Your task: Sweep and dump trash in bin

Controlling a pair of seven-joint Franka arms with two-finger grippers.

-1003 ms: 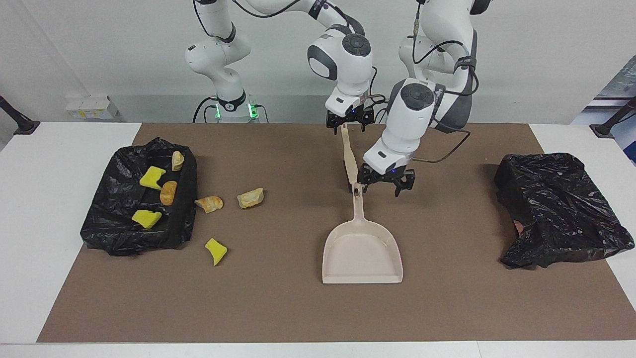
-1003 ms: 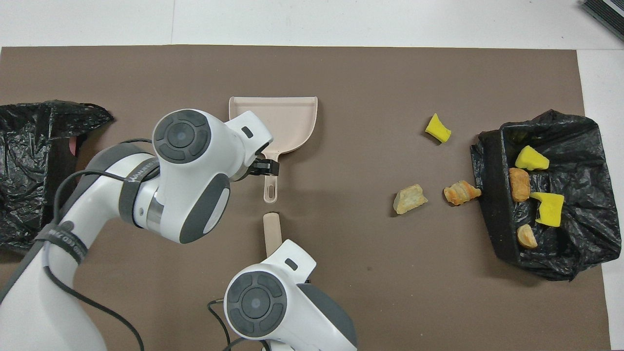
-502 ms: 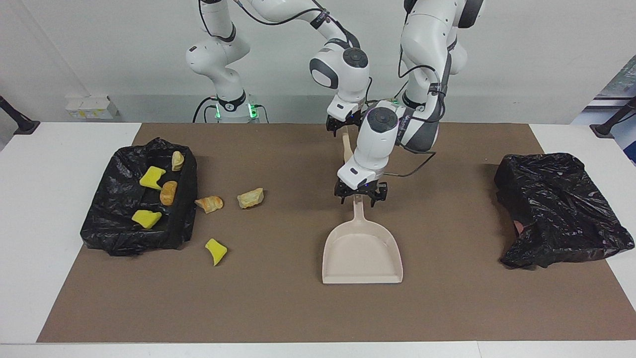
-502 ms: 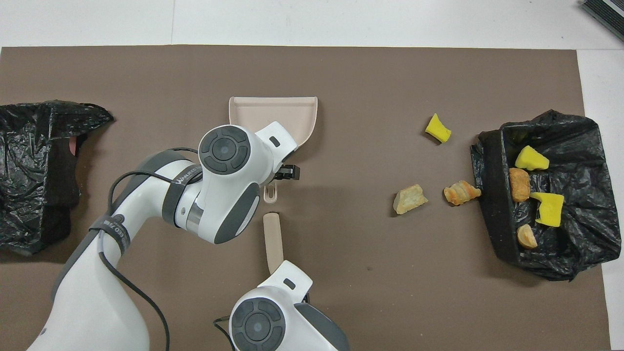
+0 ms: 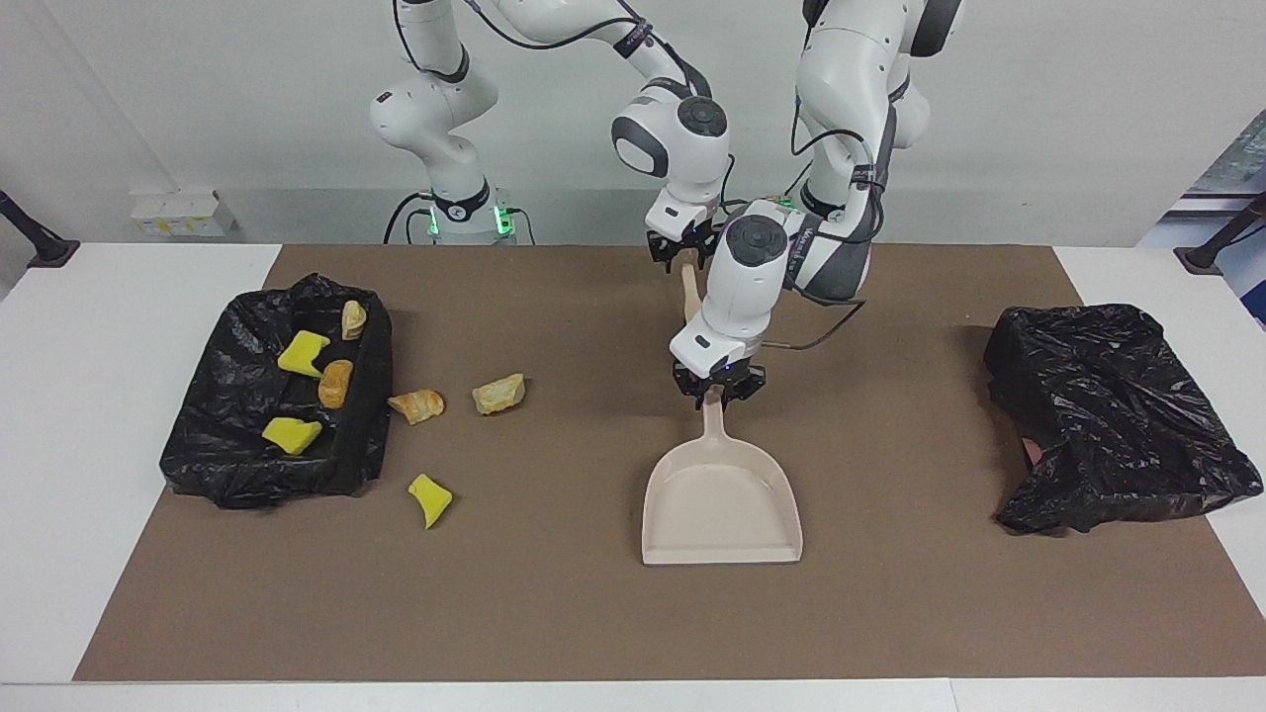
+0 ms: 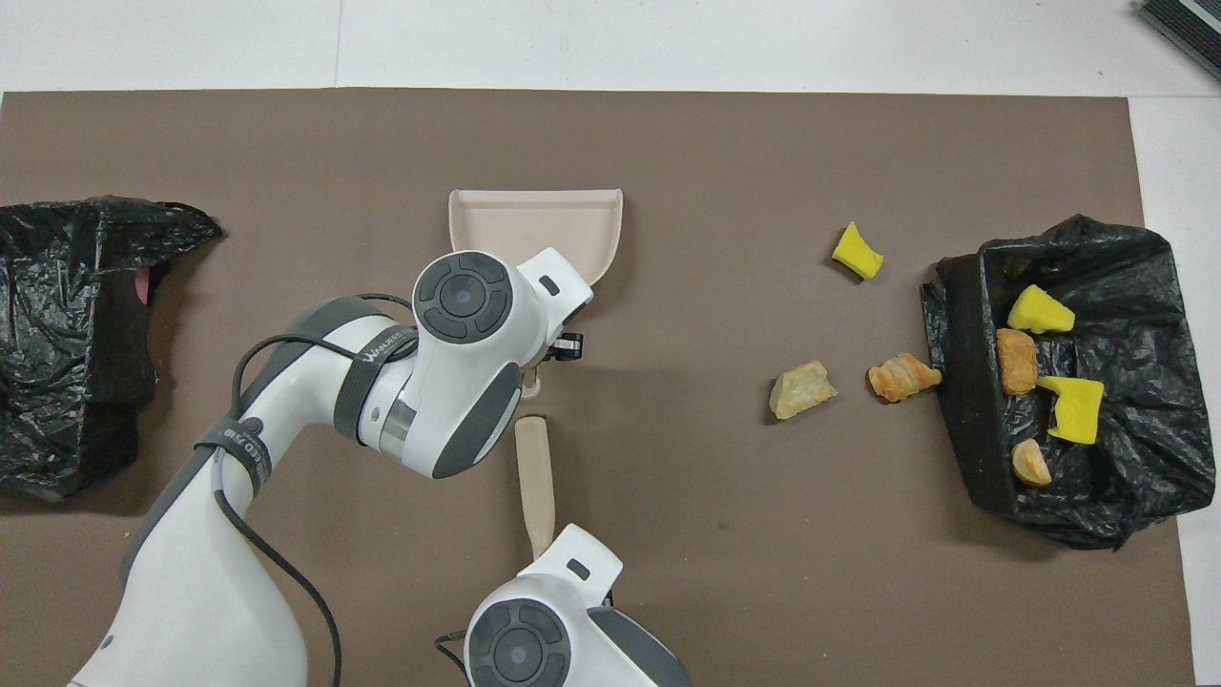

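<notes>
Three pieces of trash lie on the brown mat: a yellow wedge (image 5: 429, 499), a tan chunk (image 5: 497, 394) and an orange chunk (image 5: 416, 405). Several more lie in the black-lined bin (image 5: 213, 445) at the right arm's end. A beige dustpan (image 5: 722, 504) lies mid-table, its handle toward the robots. My left gripper (image 5: 716, 392) is down on that handle and closing on it. My right gripper (image 5: 684, 259) is closing on a beige sweeping stick (image 6: 534, 472), nearer to the robots than the dustpan. The left arm hides the stick's lower end in the facing view.
A second black-bag-lined bin (image 5: 1108, 415) sits at the left arm's end of the table. The brown mat (image 5: 554, 613) covers most of the white table. The loose trash lies between the dustpan and the bin at the right arm's end.
My left gripper moved slightly sideways over the dustpan handle, lowered and began to close on it. My right gripper moved slightly back toward the robots along the stick.
</notes>
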